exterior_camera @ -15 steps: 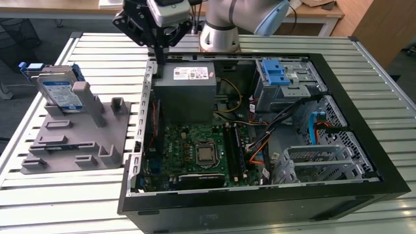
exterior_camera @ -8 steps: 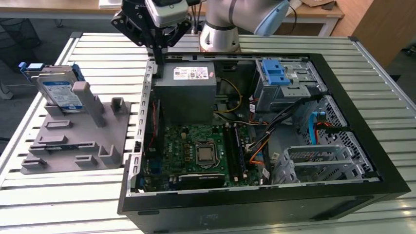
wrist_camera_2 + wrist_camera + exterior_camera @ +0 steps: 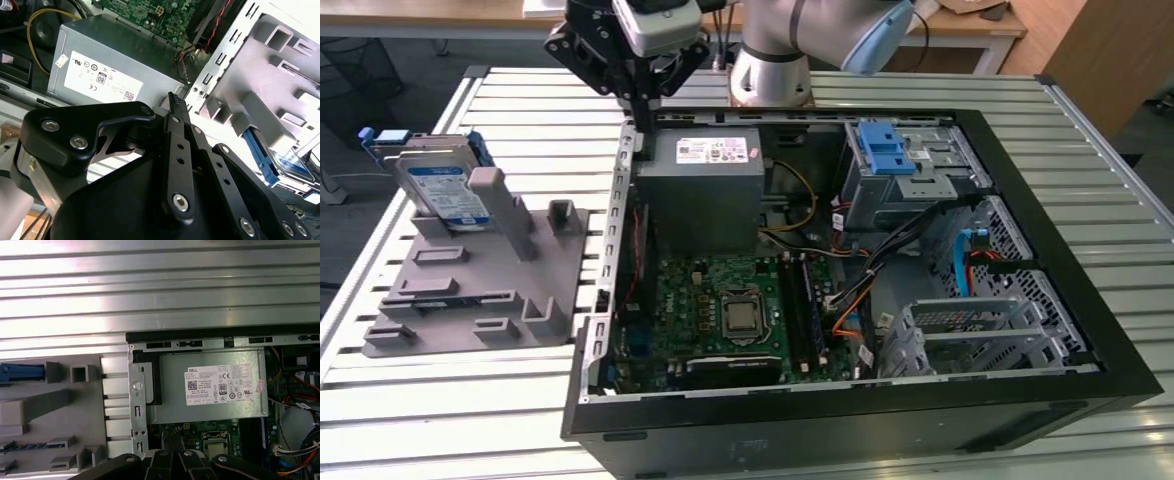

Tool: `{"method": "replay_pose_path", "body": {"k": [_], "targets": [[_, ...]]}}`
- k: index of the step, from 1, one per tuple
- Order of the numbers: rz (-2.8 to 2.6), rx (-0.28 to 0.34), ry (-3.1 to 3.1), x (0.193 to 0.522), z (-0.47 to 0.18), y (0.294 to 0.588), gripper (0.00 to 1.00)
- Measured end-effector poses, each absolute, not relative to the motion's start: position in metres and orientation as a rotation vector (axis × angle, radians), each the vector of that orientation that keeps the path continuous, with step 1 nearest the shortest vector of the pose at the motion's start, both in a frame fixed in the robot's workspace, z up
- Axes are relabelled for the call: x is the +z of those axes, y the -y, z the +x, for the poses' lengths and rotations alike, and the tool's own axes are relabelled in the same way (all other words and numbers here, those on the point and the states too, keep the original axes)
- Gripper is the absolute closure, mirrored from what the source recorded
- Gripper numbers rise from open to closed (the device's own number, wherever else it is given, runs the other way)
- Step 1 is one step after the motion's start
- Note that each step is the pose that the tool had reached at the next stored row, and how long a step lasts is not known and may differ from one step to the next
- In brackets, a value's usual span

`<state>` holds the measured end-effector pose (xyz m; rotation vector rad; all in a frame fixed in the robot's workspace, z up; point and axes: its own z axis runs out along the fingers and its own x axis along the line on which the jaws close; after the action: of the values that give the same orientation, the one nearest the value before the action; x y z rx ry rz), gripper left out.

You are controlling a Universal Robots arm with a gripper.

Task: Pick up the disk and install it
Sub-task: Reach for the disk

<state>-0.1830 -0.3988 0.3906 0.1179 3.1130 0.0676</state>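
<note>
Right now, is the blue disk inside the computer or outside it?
Outside. The disk stands in the grey holder, at the exterior view's left of the open computer case.

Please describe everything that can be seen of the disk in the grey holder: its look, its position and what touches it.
The disk is a flat rectangular drive with a silver metal face and a white-and-blue label, set in a bright blue plastic frame. It stands on edge, seemingly a little tilted, in a slot of the grey holder, to the exterior view's left of the open computer case. Only the holder appears to touch it; the gripper is apart from it, at the case's edge.
</note>
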Motion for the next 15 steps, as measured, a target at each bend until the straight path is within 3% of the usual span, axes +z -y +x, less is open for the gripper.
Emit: {"method": "replay_pose_path", "body": {"k": [15], "targets": [[0.118,0.068,-3.113,0.39,-0.1878,0.3988,0.89]]}}
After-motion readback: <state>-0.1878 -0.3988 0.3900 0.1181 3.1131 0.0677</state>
